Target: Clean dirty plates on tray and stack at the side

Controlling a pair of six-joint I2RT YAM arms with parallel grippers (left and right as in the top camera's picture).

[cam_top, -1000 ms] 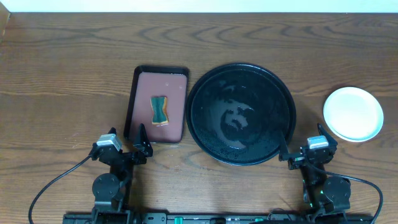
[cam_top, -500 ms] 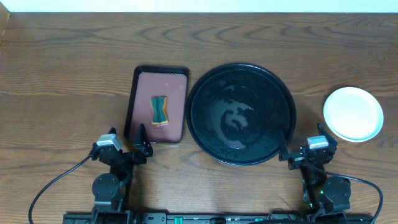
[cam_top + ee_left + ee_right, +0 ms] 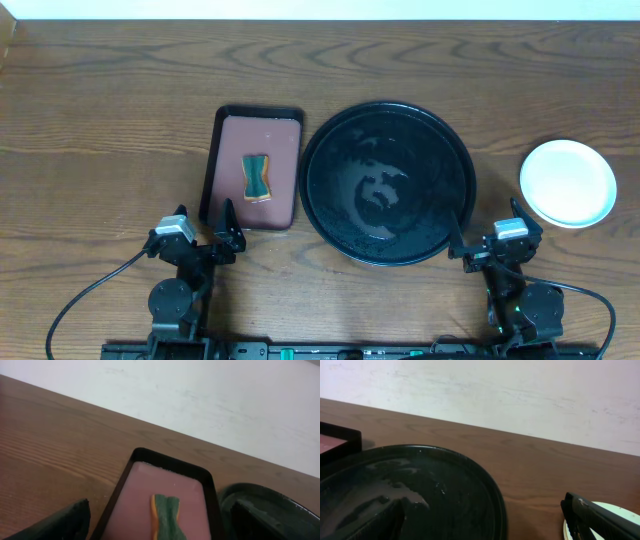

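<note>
Glossy round black tray (image 3: 420,140), reddish rectangular tray (image 3: 232,150) with green sponge (image 3: 258,176), pale plates (image 3: 568,182) stacked on wood-grain desk (image 3: 100,120); left hand (image 3: 203,222), right hand (image 3: 488,228) wide.

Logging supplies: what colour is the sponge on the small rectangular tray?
The sponge is dark green with orange edging; left wrist view shows it best.

We see the big round glossy black tray (image 3: 388,140) lying flat mid-bench, its surface shining with reflections. Off to its right, apart from it, the pale plates (image 3: 568,182) sit stacked on the brown wood-grain bench (image 3: 500,80).
</note>
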